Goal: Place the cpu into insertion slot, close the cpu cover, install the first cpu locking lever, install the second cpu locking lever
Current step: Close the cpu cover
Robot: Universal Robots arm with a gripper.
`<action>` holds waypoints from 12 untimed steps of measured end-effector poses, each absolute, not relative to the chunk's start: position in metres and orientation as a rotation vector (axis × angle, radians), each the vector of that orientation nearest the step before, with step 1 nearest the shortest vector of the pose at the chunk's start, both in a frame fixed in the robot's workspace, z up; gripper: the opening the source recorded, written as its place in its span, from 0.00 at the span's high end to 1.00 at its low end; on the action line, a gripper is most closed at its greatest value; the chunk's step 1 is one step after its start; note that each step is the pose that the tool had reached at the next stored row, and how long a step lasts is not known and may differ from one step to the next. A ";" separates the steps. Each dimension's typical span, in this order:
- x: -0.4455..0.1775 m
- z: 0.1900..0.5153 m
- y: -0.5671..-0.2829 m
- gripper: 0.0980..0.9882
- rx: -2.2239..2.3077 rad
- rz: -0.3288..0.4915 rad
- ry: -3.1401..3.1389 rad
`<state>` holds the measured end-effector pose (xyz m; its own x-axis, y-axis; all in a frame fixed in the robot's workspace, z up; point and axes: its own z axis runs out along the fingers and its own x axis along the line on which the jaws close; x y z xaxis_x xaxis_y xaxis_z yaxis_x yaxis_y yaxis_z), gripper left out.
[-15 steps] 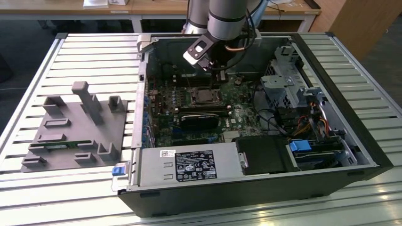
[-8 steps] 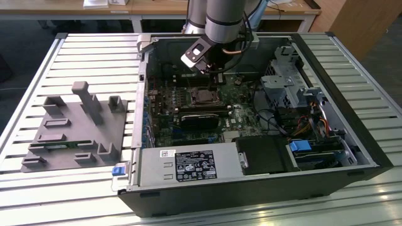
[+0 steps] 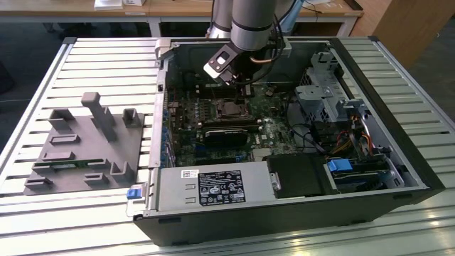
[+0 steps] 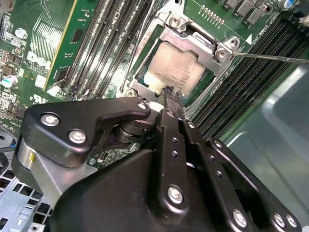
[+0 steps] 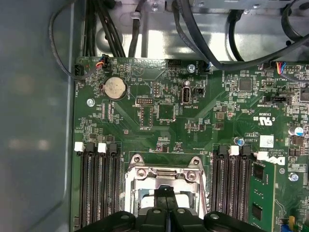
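- The cpu (image 4: 176,63) lies flat in the insertion slot (image 3: 229,109). Its silver-grey top shows through the square cutout of the cpu cover (image 4: 190,37), which appears lowered over it.
- The gripper (image 4: 171,95) has its fingers pressed together and grips nothing. Its tips are at the cover's near edge; I cannot tell whether they touch it.
- A thin locking lever (image 4: 270,57) juts out sideways, apparently unlatched.
- This looks like the cover-closing step. Press straight down on the frame metal, not on the chip, gently and evenly, so the cover seats flat. Keep clear of the memory slots (image 4: 111,43).
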<state>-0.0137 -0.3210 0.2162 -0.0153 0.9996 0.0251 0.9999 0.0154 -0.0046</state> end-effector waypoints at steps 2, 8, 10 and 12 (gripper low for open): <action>-0.014 0.216 -0.321 0.99 -2.190 -0.023 -2.223; -0.015 0.214 -0.321 0.99 -2.189 -0.023 -2.223; -0.015 0.213 -0.321 0.99 -2.190 -0.022 -2.223; -0.016 0.211 -0.321 0.99 -2.190 -0.023 -2.223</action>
<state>-0.0159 -0.3210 0.2114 -0.0151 0.9996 0.0252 0.9999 0.0153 -0.0046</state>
